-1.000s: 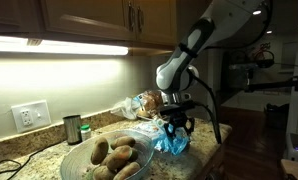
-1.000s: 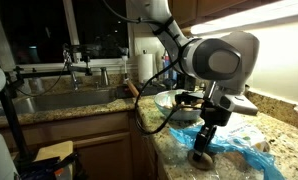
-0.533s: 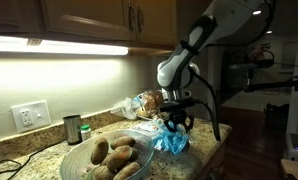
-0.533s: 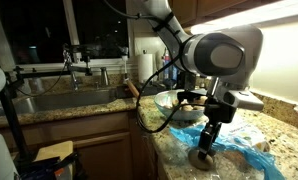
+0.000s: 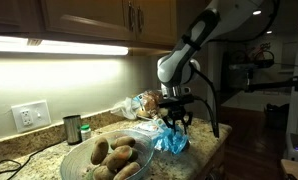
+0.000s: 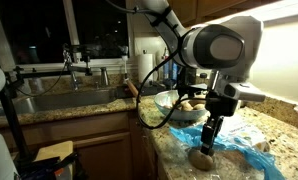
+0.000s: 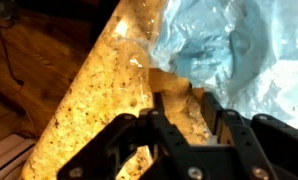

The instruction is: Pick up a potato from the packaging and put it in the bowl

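- The potato (image 6: 200, 158) lay on the granite counter (image 6: 175, 150) close to its front edge, just beside the near end of the blue packaging (image 6: 239, 152) and outside it.
- It rested on its side. In that exterior view its long axis ran roughly level, more or less along the counter edge, with neither end raised.
- The gripper (image 6: 205, 147) hung straight down over the potato, its fingertips at the potato's top.
- In the wrist view the gripper (image 7: 179, 98) showed two dark fingers about half closed. A smooth tan patch, apparently the potato (image 7: 176, 85), sat in the gap between them.
- Whether the fingers actually pinched the potato or only flanked it could not be told from any view.
- In the wrist view the packaging (image 7: 224, 45) lay crumpled and wrinkled just beyond the fingers, spread over the speckled counter (image 7: 99, 100).
- In an exterior view the gripper (image 5: 175, 124) stood directly above the packaging (image 5: 171, 142), which hid the potato from that side.
- The clear glass bowl (image 5: 69, 160) sat near the packaging on the counter and held several potatoes (image 5: 109, 158). It also appeared behind the arm in an exterior view (image 6: 161, 100).
- A small dark metal cup (image 5: 72, 128) stood behind the bowl near the wall, and a clear bag (image 5: 139, 104) with brown contents lay behind the packaging.
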Action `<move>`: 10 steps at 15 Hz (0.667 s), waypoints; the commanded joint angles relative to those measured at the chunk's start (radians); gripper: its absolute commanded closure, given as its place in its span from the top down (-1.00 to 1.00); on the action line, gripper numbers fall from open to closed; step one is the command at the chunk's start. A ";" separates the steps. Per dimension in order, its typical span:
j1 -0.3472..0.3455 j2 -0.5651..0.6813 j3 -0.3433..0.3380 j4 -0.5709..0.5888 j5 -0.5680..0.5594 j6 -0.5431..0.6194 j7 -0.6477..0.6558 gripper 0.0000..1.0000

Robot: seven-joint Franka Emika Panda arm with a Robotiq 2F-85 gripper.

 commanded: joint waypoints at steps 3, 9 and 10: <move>0.017 -0.019 -0.004 -0.033 -0.002 0.003 0.017 0.33; 0.014 -0.018 -0.004 -0.035 0.002 0.000 0.013 1.00; 0.013 -0.015 -0.003 -0.034 0.005 -0.001 0.011 1.00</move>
